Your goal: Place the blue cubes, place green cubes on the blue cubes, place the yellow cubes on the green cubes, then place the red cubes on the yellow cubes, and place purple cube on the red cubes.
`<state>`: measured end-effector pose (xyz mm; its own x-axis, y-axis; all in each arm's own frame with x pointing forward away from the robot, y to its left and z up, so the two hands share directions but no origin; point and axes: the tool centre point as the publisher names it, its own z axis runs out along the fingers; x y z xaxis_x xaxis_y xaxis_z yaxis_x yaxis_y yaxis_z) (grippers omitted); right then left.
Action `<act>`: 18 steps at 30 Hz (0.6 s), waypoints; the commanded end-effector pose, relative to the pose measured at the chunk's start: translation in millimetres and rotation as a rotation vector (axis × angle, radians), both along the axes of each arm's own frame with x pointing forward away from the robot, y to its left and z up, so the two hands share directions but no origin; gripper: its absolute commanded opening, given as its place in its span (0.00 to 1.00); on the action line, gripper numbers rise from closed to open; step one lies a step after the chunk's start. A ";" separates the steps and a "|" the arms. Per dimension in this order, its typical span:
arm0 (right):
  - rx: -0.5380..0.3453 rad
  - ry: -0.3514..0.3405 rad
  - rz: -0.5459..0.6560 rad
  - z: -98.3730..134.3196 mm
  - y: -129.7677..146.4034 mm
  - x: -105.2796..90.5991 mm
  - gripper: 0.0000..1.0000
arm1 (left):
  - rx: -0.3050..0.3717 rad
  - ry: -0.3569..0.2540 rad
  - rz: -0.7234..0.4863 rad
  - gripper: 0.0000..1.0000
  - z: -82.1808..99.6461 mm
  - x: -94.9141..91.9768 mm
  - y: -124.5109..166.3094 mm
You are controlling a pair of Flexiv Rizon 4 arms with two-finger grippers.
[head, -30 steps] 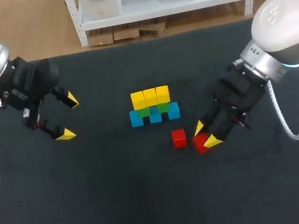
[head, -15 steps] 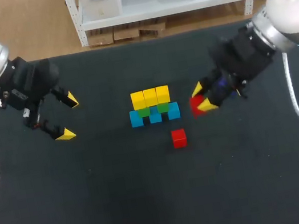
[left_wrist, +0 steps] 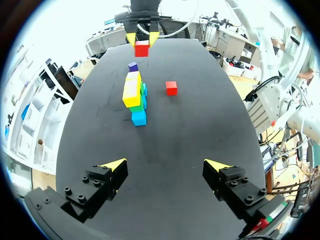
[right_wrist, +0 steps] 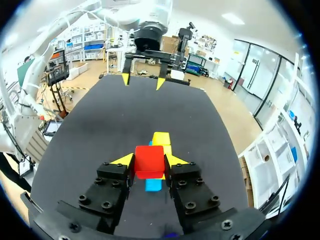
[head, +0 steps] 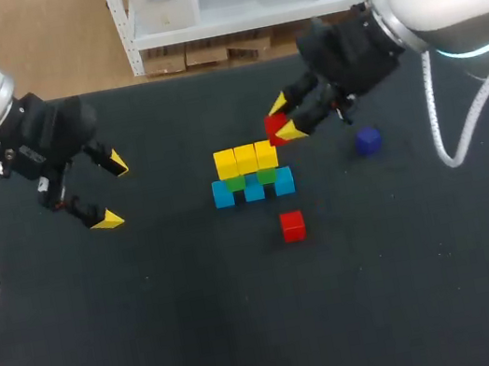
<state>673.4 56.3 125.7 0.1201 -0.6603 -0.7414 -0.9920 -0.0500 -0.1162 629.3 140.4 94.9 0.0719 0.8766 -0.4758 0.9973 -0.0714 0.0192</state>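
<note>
My right jaws are clamped on a red cube [right_wrist: 149,161], one yellow tip on each of two opposite flat faces. They hold it in the air near the right end of the yellow cubes [head: 246,158]. I judge the cube light, rigid and smooth-sided. A modest, centred squeeze across parallel faces should keep it, while a hold near an edge could let it twist.

From the head view I cannot be sure whether it hangs over the yellow row or just behind it. That row sits on green cubes [head: 235,184] over blue cubes [head: 253,188], a narrow wall that I expect a sideways nudge would topple.

My left jaws hang wide open and empty, well apart from the stack. The bench [head: 203,323] is dark and matte, likely grippy enough to stop sliding. A second red cube [head: 293,225] lies in front of the stack and the purple cube [head: 368,140] to its right. Both have free space round them.
</note>
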 end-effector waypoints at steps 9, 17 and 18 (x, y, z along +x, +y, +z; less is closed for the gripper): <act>-0.006 0.043 -0.023 -16.3 21.9 20.2 0.00 | -0.005 -0.003 -0.003 1.00 -0.6 -0.6 1.6; -0.010 0.055 -0.039 -24.9 25.6 15.9 0.00 | -0.005 -0.003 -0.003 1.00 -0.6 -0.6 1.6; -0.012 0.056 -0.044 -25.0 25.6 15.8 0.00 | -0.005 -0.003 -0.003 1.00 -0.6 -0.6 1.6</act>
<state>692.0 81.1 101.0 0.0523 -0.6678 -0.7425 -0.9983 -0.0155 -0.0563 629.3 140.4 94.9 0.0719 0.8766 -0.4758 0.9973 -0.0714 0.0192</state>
